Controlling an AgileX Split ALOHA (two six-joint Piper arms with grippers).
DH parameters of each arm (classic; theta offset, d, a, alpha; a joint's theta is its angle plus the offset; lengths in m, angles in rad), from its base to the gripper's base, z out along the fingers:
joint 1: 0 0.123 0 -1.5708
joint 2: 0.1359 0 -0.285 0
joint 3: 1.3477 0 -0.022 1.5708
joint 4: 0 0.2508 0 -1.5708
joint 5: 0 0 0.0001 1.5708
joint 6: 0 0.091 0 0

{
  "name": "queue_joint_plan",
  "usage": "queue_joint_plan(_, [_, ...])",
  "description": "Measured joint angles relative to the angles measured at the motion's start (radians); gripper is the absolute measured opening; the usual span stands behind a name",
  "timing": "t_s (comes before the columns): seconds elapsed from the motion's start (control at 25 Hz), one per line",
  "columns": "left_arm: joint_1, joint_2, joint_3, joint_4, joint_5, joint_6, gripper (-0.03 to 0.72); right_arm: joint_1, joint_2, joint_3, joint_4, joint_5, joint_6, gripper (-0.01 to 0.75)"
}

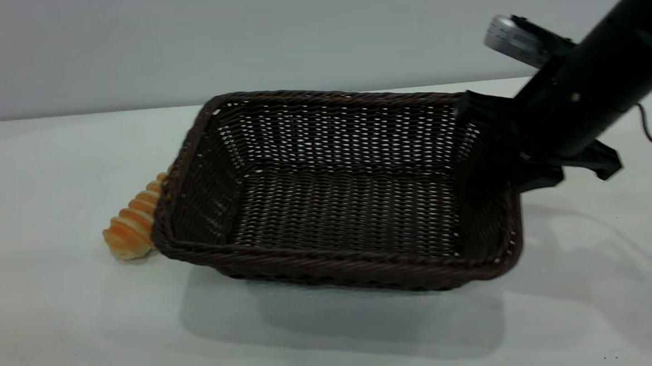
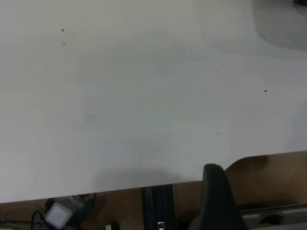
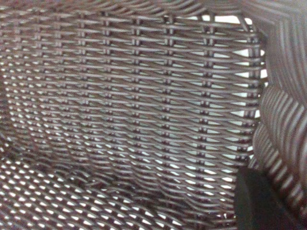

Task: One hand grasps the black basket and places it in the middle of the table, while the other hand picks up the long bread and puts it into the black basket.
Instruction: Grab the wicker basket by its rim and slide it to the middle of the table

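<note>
A plain pale wall stands behind a white-grey table (image 1: 60, 331). On it, near the middle, a black basket (image 1: 338, 204) sits tilted, its right end raised above its shadow. The right gripper (image 1: 488, 141) is clamped on the basket's right-hand rim, one finger inside and one outside. The long bread (image 1: 133, 226) lies on the table, touching the outside of the basket's left end and partly hidden behind it. The left gripper (image 2: 218, 201) hangs over the bare table edge; whether it is open cannot be told.
</note>
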Motion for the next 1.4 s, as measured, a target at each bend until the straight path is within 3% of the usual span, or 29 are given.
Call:
queue_joint_plan(0.24, [0.000,0.000,0.000,0.000,0.005,0.018,0.477,0.006,0.093,-0.093,-0.018,0.090,-0.002,0.088])
queue_joint_plan(0.52, [0.000,0.000,0.000,0.000,0.007,0.024,0.477,0.061,0.149,-0.149,-0.050,0.109,-0.020,0.091])
queue_joint_plan(0.76, [0.000,0.000,0.000,0.000,0.007,0.025,0.477,0.060,0.157,-0.154,-0.056,0.107,-0.020,0.112])
queue_joint_plan(0.88, [0.000,0.000,0.000,0.000,0.007,0.025,0.477,0.060,0.157,-0.155,-0.055,0.108,-0.020,0.169])
queue_joint_plan(1.0, [0.000,0.000,0.000,0.000,0.012,0.025,0.477,0.048,0.156,-0.157,-0.053,0.118,-0.021,0.287])
queue_joint_plan(1.2, [0.000,0.000,0.000,0.000,0.035,0.025,0.477,-0.036,0.127,-0.159,-0.054,0.197,-0.021,0.467])
queue_joint_plan(1.4, [0.000,0.004,-0.001,0.000,0.046,0.025,0.477,-0.150,0.036,-0.159,-0.134,0.341,-0.036,0.507])
